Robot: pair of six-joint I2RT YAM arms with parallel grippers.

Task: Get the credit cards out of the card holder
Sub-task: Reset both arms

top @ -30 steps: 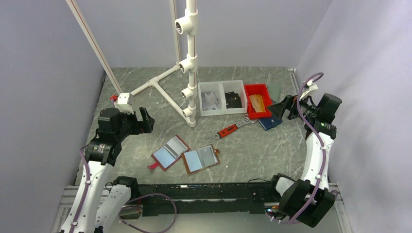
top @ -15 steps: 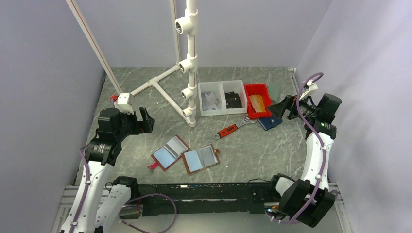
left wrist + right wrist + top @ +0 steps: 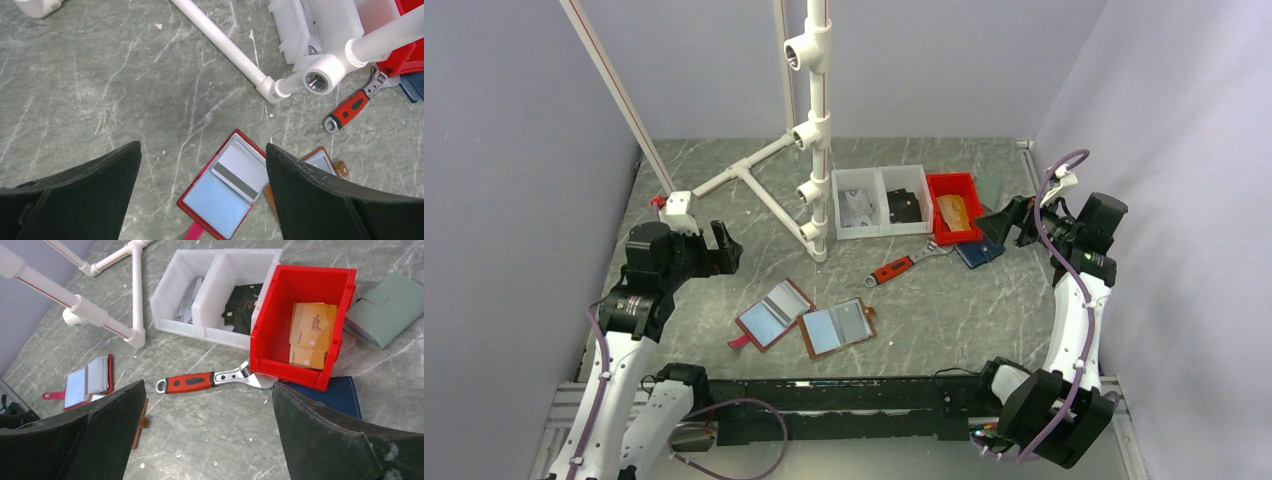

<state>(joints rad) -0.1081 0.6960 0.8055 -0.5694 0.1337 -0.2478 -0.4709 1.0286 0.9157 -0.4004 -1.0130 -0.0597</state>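
Red card holder [image 3: 227, 186]: lies open and flat on grey marbled surface [image 3: 100, 75], near front centre. Clear sleeves in both halves; pale card with dark magnetic stripe [image 3: 240, 172] in far half; pink tab at near corner.
Brown card holder [image 3: 836, 328]: also open, just beside red one, on its right.
Left claw [image 3: 202, 150]: spread, empty, above surface left of holders.
Right claw [image 3: 207, 390]: spread, empty, near red bin [image 3: 300, 315] and adjustable wrench [image 3: 906, 264].
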